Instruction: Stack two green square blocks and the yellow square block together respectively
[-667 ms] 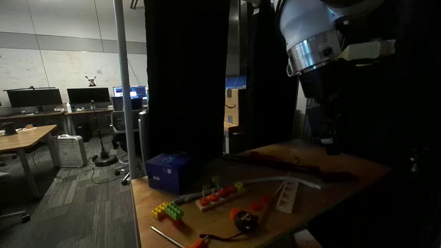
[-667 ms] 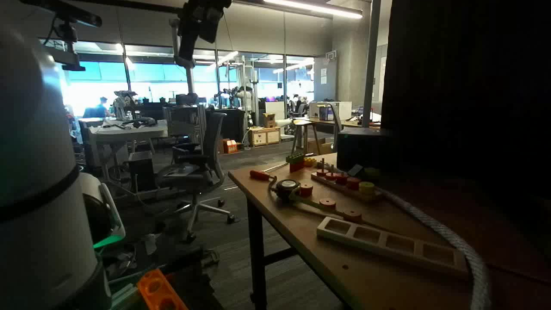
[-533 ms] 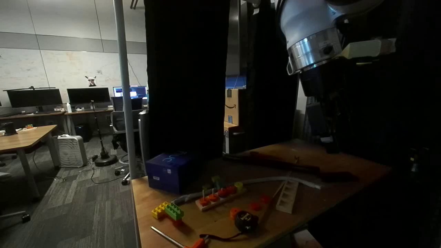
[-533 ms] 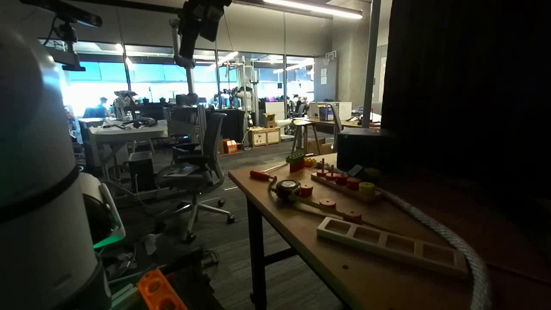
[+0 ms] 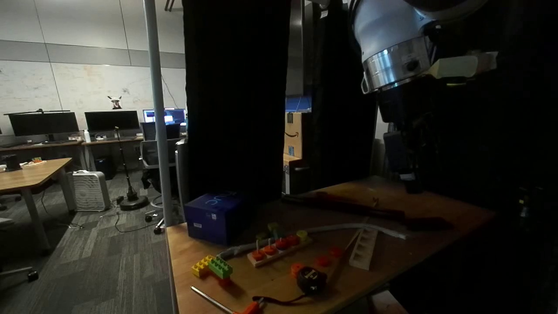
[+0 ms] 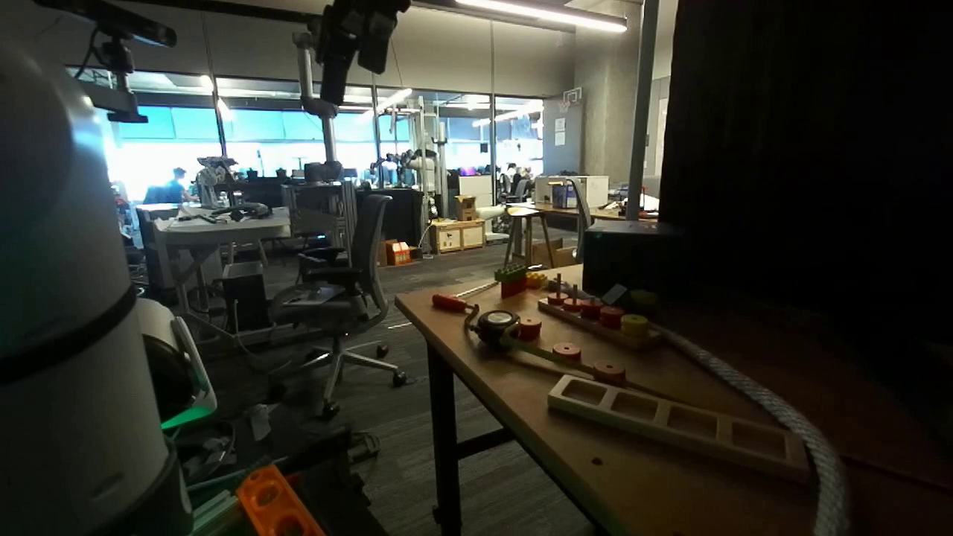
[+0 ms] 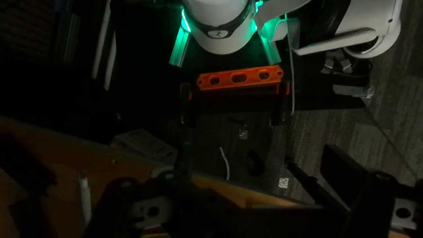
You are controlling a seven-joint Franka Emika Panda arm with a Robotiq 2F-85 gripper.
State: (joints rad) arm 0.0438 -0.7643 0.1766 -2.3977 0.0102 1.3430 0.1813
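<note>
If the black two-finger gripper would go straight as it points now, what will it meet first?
Probably the brown wooden table; in an exterior view the gripper points down towards it. Depth is unclear: it may miss the edge and reach the grey carpet.

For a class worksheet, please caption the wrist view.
Past the open gripper: an orange slotted bar near the robot's green-lit base, tabletop lower left.

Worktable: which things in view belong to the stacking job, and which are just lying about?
Part of the job:
gripper, open
dim greenish pieces, perhaps the green square blocks; too dark to confirm
yellow square block: cannot tell which

Likely just lying about:
green-yellow-red brick piece
blue box
tape measure
rope
pegboard
loose red discs
wooden frame
red-handled tool
</note>
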